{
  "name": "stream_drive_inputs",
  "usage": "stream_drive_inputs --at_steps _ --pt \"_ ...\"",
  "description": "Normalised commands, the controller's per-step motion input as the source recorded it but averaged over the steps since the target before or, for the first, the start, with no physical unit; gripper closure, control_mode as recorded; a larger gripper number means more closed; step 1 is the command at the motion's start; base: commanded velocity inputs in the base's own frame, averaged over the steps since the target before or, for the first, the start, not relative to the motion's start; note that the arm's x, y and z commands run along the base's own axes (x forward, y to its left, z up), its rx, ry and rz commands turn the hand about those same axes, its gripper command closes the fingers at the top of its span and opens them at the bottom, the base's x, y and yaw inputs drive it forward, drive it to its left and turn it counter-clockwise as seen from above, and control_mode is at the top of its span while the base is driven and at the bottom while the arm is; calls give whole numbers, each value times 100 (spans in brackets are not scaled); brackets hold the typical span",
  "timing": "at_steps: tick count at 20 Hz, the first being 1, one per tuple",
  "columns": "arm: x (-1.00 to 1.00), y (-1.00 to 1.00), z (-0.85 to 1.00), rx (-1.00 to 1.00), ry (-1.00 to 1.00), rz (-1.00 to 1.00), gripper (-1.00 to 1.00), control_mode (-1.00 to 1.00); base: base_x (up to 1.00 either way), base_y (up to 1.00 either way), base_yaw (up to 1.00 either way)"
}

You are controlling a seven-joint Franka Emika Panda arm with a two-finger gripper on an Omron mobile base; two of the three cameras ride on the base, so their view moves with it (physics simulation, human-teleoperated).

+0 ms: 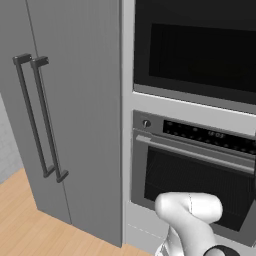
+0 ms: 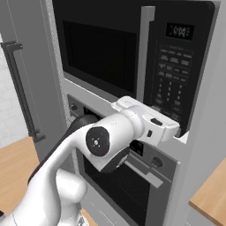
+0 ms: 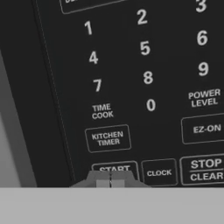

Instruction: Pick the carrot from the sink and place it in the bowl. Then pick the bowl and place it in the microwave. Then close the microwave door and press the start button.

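The microwave point(image 1: 195, 55) is built into the wall, and its black door point(image 2: 101, 53) is closed flat against the front. To the door's right is the black keypad point(image 2: 174, 75). In the hand view the START button point(image 3: 114, 168) sits just above my gripper point(image 3: 110, 180). The two tips are pressed together, shut on nothing, right at the button's lower edge. My white hand point(image 2: 154, 126) reaches to the bottom of the keypad. The carrot, the bowl and the sink are out of view.
Below the microwave is an oven point(image 1: 195, 175) with a control strip and a bar handle point(image 1: 200, 152). A tall grey cabinet with two dark vertical handles point(image 1: 40, 115) stands on the left. There is a wooden floor point(image 1: 25, 220) and a wooden counter corner point(image 2: 212, 194).
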Motion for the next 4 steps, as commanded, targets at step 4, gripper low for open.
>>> stream_drive_inputs --at_steps 4 --pt "62 -5 -20 3 0 9 100 -100 0 0 0"
